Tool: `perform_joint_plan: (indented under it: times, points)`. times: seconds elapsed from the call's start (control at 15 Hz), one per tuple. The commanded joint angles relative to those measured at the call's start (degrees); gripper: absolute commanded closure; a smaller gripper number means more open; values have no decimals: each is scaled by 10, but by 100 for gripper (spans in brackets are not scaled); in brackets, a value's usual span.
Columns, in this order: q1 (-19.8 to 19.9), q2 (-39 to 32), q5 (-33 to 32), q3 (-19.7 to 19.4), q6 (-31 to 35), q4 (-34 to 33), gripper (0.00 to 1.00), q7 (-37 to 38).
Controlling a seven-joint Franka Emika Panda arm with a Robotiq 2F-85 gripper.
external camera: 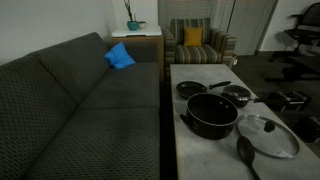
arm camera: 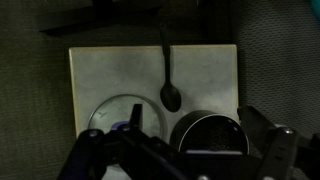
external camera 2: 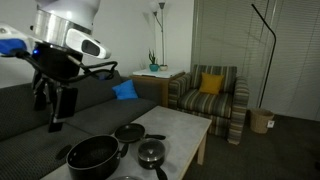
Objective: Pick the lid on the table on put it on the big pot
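On the desk (external camera: 195, 72) — one lid (external camera: 268, 135), one big pot (external camera: 211, 113), two small pans (external camera: 192, 89), one spoon (external camera: 245, 152); the claw (external camera 2: 55, 115) hangs wide, seemingly empty.

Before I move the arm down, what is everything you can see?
round clear glass lid with metal rim: one, clear, on table beside pot
wide deep black pot: one, black, mid-table, uncovered
small shallow black pans: two, black, behind pot
black spoon: one, black, next to lid
long light grey table: one, grey, beside sofa
dark grey sofa: one, grey, along table
blue pillow: one, blue, on sofa
striped armchair: one, yellow cushion, beyond table
gripper: one, black, high above table, open, empty
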State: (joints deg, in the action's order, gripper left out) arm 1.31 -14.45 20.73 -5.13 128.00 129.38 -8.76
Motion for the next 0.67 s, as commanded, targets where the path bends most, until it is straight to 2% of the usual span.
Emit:
perform_joint_plan:
  times: [0.0, 0.2, 0.6]
  points:
    - [16, -1, -5, 17, 0, -2, 0, 4]
    - [6, 8, -9, 23, 64, 18, 0, 15]
    - [16, -83, 13, 49, 138, -31, 0, 29]
